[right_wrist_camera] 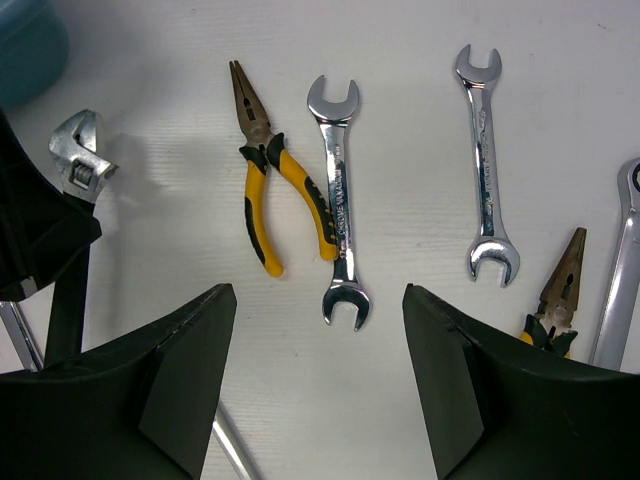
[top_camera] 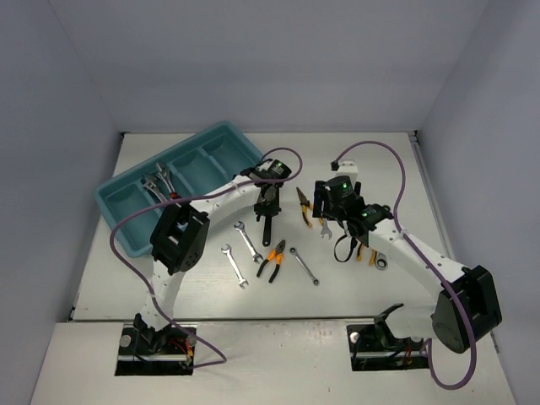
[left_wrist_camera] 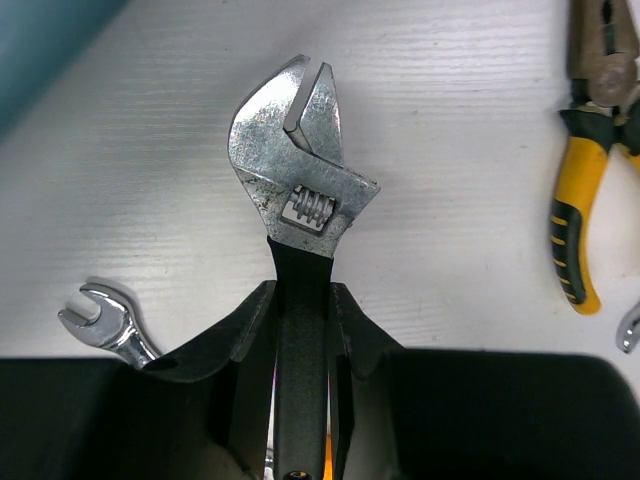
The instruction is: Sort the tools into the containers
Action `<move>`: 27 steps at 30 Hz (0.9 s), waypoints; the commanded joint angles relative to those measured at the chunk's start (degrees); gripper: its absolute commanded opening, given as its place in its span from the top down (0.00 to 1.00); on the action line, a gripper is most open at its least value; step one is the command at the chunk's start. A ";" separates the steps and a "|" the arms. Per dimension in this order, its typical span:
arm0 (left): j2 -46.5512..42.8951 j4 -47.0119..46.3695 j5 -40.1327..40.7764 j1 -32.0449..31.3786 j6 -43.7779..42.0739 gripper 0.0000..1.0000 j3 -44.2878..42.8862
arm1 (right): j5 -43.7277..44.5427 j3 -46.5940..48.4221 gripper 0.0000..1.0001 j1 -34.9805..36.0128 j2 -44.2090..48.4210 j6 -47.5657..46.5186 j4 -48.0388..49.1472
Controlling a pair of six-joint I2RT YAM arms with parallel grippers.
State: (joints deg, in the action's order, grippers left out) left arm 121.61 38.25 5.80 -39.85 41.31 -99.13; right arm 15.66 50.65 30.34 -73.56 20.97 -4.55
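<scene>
While the left gripper point(left_wrist_camera: 300, 295) stands clamped on the black handle of an adjustable wrench point(left_wrist_camera: 300, 170), its fingers point(left_wrist_camera: 255, 330) pressing the handle from both sides, the wrench's silver head points away from the wrist over the white table point(left_wrist_camera: 450, 80), its own jaw nearly closed. Whether the head touches the tabletop I cannot tell. Seen from above, this wrench sits near the middle of the table, close to the right end of the teal tray point(top_camera: 190, 169) and outside all four of its compartments. Several tools point(top_camera: 158, 181), silver with a touch of red, lie in the tray's second compartment from its left end, partly hidden by the left arm. The right gripper point(right_wrist_camera: 318, 295) hovers with its fingers point(right_wrist_camera: 185, 350) wide apart and nothing between them, above a silver double open-end wrench point(right_wrist_camera: 340, 200) lying flat on the table. Just left of that wrench lie yellow-handled needle-nose pliers point(right_wrist_camera: 262, 150). To its right, apart from it, lie a second open-end wrench point(right_wrist_camera: 485, 160), another pair of pliers point(right_wrist_camera: 555, 290) and a further silver wrench point(right_wrist_camera: 620, 270) cut off by the picture's edge. Beside the left gripper a small open-end wrench point(left_wrist_camera: 105, 320) rests on the table.
</scene>
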 commanded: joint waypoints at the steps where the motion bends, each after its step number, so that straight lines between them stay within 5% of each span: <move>1: -6.78 -0.24 0.84 -0.23 -0.97 1.00 -3.02 | 1.52 0.65 0.35 -0.37 1.84 -0.38 1.15; 18: -20.60 2.32 7.96 3.69 -3.44 1.00 0.19 | 1.47 0.67 0.36 -0.37 2.69 -0.05 0.87; 27: -28.97 2.35 7.63 22.01 -4.46 1.00 8.11 | 1.26 0.63 0.36 -0.37 3.09 -0.12 0.79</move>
State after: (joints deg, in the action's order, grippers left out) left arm 97.56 40.99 10.71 -26.12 38.14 -92.71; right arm 15.66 50.65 30.35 -72.53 20.95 -5.04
